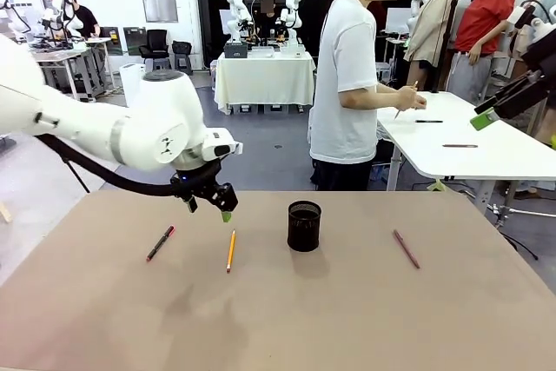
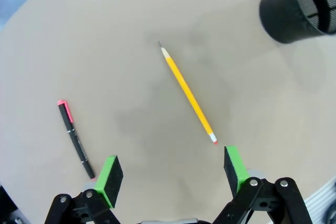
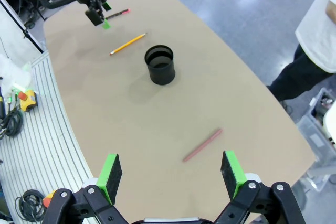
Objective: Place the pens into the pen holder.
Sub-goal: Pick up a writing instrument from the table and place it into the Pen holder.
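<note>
Three pens lie flat on the table [image 1: 347, 319], none in the black mesh pen holder [image 1: 304, 226] yet. The left gripper [image 2: 173, 169] hangs spread open over the yellow pencil [image 2: 188, 95]. The pencil lies just ahead of its pads, eraser end nearest, with its long axis slanting away toward the tip. Probably the next pick, needing a nudge forward and a slight wrist roll. The black pen with the red end [image 2: 73, 137] sits off to one side. The right gripper [image 3: 170, 171], also open, is held high, well away from the reddish-brown pencil [image 3: 202, 145].
</note>
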Controlling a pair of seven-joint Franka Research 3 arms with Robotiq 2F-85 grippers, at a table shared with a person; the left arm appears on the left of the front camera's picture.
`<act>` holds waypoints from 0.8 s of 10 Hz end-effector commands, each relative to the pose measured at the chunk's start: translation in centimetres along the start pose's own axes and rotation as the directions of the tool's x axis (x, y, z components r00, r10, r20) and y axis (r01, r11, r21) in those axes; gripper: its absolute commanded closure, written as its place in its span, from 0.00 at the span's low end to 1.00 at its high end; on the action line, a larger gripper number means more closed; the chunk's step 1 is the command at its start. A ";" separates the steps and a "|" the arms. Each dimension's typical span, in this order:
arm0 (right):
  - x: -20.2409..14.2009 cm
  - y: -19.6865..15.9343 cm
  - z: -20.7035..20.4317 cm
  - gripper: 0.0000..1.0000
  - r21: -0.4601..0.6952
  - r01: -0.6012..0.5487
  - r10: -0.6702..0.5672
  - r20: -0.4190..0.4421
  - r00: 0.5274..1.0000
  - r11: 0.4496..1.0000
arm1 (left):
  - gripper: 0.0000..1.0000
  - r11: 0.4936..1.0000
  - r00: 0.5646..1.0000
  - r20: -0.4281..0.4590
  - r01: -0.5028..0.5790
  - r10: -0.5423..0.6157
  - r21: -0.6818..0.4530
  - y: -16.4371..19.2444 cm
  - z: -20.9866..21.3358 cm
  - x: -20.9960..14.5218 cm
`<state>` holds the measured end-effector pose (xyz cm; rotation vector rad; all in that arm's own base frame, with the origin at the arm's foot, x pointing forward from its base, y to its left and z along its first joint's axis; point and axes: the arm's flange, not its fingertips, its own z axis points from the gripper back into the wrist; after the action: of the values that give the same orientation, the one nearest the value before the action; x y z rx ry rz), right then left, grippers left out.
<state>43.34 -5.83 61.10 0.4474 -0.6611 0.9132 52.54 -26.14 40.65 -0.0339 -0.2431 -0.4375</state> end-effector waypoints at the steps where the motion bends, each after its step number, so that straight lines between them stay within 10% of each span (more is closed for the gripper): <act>1: 0.1 0.1 0.1 0.00 0.007 -0.007 0.007 0.009 1.000 1.000 | 0.00 0.997 0.997 -0.058 -0.041 0.045 0.068 -1.1 -1.5 2.4; 8: 0.1 0.1 0.1 0.00 0.007 -0.007 0.007 0.009 1.000 1.000 | 0.00 0.954 0.953 -0.077 -0.286 0.293 0.090 -2.6 -9.2 4.7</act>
<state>43.36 -5.84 61.07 0.4474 -0.6604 0.9128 57.26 -30.86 32.59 0.0101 -0.1595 -0.1907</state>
